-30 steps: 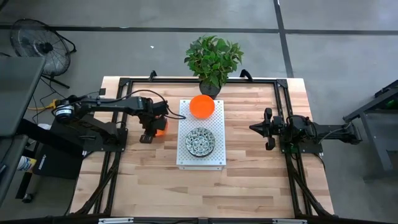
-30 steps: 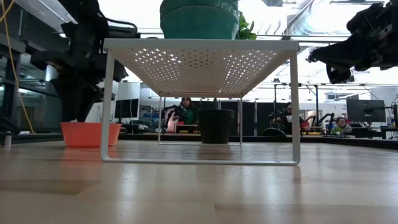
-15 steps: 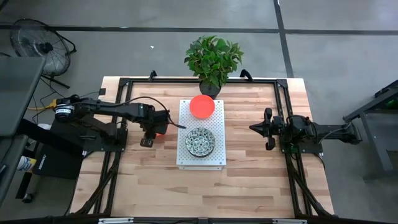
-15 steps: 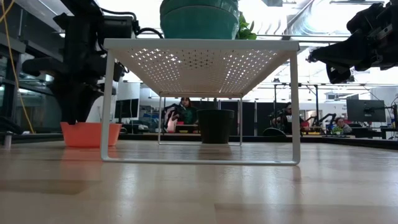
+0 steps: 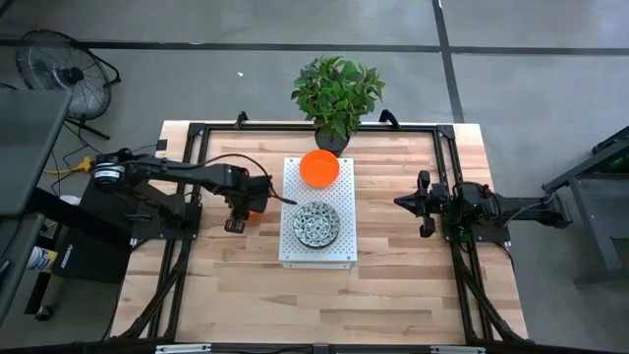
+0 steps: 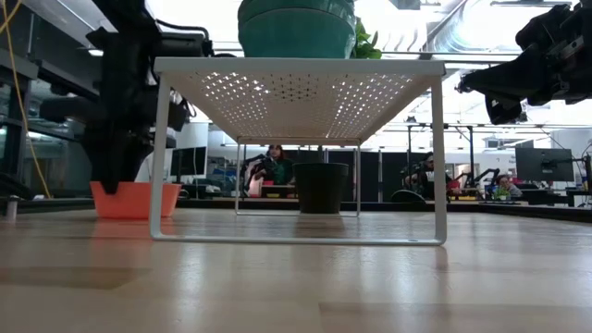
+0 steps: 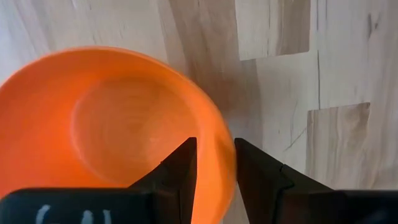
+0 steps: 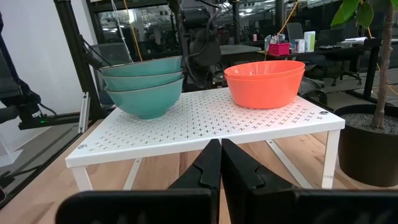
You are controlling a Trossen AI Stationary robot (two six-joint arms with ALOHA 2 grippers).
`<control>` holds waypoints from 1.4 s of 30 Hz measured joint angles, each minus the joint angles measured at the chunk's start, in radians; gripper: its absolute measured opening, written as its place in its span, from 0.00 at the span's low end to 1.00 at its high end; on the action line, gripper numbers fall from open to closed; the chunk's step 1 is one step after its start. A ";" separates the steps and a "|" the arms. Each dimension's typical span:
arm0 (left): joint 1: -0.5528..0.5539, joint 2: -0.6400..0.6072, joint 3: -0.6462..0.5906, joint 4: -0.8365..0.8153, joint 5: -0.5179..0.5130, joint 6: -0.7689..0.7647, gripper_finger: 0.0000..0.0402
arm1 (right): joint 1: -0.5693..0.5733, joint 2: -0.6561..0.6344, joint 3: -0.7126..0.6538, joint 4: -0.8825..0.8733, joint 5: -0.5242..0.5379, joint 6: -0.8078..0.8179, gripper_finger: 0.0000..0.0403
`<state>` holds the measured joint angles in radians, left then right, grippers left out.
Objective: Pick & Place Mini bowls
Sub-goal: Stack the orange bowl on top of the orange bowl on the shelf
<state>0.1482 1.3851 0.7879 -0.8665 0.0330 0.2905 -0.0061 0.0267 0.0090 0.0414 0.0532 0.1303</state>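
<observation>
One orange mini bowl stands on its base on the table, left of the white perforated shelf. My left gripper is over it, part open around its rim. On the shelf stand orange bowls and a stack of patterned bowls, teal outside. My right gripper hovers shut right of the shelf, touching nothing. My left gripper straddles the orange bowl's rim, with one finger inside the bowl and the other outside. The fingers come from above, pointing down. The bowl sits upright with its base on the table.
A potted plant stands at the table's far edge behind the shelf. A black frame borders the table. Bare wood lies in front of the shelf and under it. People sit in the room beyond.
My left arm has shifted slightly toward the shelf, and the gripper has settled over the orange bowl. The bowl has stayed on the table where it was. My right arm has kept still.
</observation>
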 joint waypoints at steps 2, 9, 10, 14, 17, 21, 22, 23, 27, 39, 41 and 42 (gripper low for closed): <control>0.002 0.005 0.000 0.000 -0.014 0.004 0.26 | 0.000 0.000 0.000 0.000 0.000 0.000 0.00; 0.002 0.005 0.000 -0.006 -0.023 0.006 0.11 | 0.000 0.000 0.000 0.000 0.000 0.000 0.00; 0.002 0.005 0.000 -0.006 -0.020 0.015 0.07 | 0.000 0.000 0.000 0.000 0.000 0.000 0.00; 0.002 0.003 0.002 -0.008 -0.010 0.033 0.02 | 0.000 0.000 0.000 0.000 0.000 0.000 0.00; -0.003 0.002 0.002 -0.030 -0.006 0.045 0.01 | 0.000 0.000 0.000 0.000 0.000 0.000 0.00; -0.018 -0.027 0.012 -0.101 -0.029 0.045 0.01 | 0.000 0.000 0.000 0.000 0.000 0.000 0.00; -0.027 -0.031 0.021 -0.114 -0.044 0.044 0.01 | 0.000 0.000 0.000 0.000 0.000 0.000 0.00; -0.036 -0.040 0.030 -0.126 -0.064 0.044 0.01 | 0.000 0.000 0.000 0.000 0.000 0.000 0.00; -0.081 -0.089 0.089 -0.199 -0.107 0.046 0.00 | 0.000 0.000 0.000 0.001 0.000 0.000 0.00; -0.151 -0.235 0.350 -0.342 -0.254 0.222 0.00 | 0.000 0.000 0.000 0.000 0.000 0.000 0.00; -0.149 -0.242 0.396 -0.327 -0.260 0.296 0.00 | 0.000 0.000 0.000 0.000 0.000 0.000 0.00; -0.149 -0.243 0.420 -0.323 -0.261 0.340 0.00 | 0.000 0.000 0.000 0.000 0.000 0.000 0.00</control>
<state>-0.0008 1.1425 1.2080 -1.1898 -0.2279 0.6302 -0.0059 0.0265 0.0093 0.0418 0.0530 0.1303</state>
